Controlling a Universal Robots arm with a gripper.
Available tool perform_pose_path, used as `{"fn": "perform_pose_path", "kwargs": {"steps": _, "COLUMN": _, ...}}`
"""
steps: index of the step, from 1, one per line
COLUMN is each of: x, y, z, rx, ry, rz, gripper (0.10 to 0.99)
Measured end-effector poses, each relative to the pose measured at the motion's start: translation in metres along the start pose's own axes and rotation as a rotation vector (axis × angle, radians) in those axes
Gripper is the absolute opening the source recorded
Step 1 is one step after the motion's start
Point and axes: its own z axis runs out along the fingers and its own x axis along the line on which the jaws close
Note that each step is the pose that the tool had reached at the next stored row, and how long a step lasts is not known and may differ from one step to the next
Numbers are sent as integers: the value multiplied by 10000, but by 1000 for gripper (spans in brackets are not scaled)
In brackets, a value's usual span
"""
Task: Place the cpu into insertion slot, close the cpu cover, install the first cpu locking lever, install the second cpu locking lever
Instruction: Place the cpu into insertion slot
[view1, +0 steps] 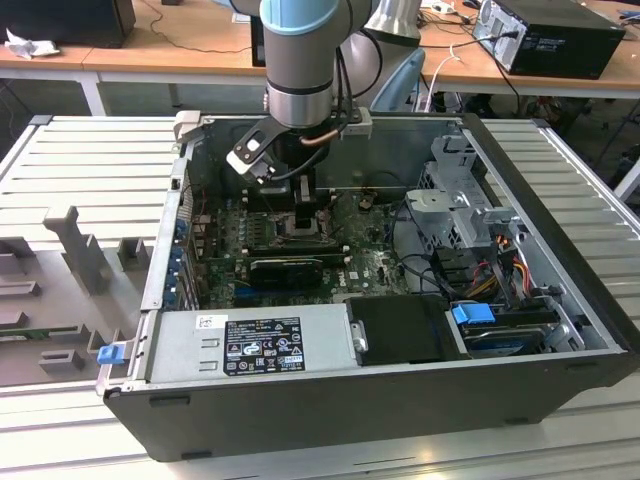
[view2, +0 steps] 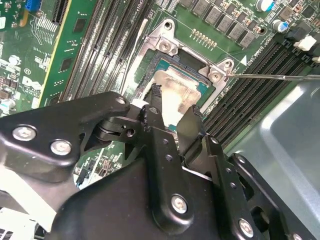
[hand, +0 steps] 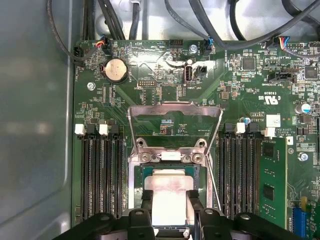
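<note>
Currently claw (hand: 169, 194) grips the cpu (hand: 170, 181) by opposite edges, directly beneath it in the insertion slot (hand: 134, 190); cpu cover (hand: 175, 107) stands open.

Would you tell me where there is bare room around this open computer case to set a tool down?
Free: the ribbed table on the exterior view's right of the case, and its stretch behind the grey fixtures on the exterior view's left. Crowded: the insertion slot under the pincer, and the cabled drive cage.
</note>
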Motion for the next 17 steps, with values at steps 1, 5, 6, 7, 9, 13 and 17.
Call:
{"fn": "perform_pose_path", "kwargs": {"steps": 1, "x": 0, "y": 0, "z": 0, "rx": 1, "ry": -3, "rz": 0, "gripper": 392}}
{"fn": "perform_pose_path", "kwargs": {"steps": 5, "x": 0, "y": 3, "z": 49, "rx": 0, "ry": 0, "rz": 2, "gripper": 525}}
{"fn": "perform_pose_path", "kwargs": {"steps": 6, "x": 0, "y": 4, "z": 77, "rx": -1, "ry": 0, "rz": 1, "gripper": 588}}
{"fn": "perform_pose_path", "kwargs": {"steps": 7, "x": 0, "y": 3, "z": 96, "rx": -1, "ry": 0, "rz": 2, "gripper": 588}}
{"fn": "perform_pose_path", "kwargs": {"steps": 9, "x": 0, "y": 3, "z": 109, "rx": 0, "ry": 0, "rz": 1, "gripper": 588}}
{"fn": "perform_pose_path", "kwargs": {"steps": 13, "x": 4, "y": 1, "z": 159, "rx": 0, "ry": -1, "rz": 0, "gripper": 663}}
{"fn": "perform_pose_path", "kwargs": {"steps": 17, "x": 4, "y": 1, "z": 178, "rx": 2, "ry": -3, "rz": 2, "gripper": 647}}
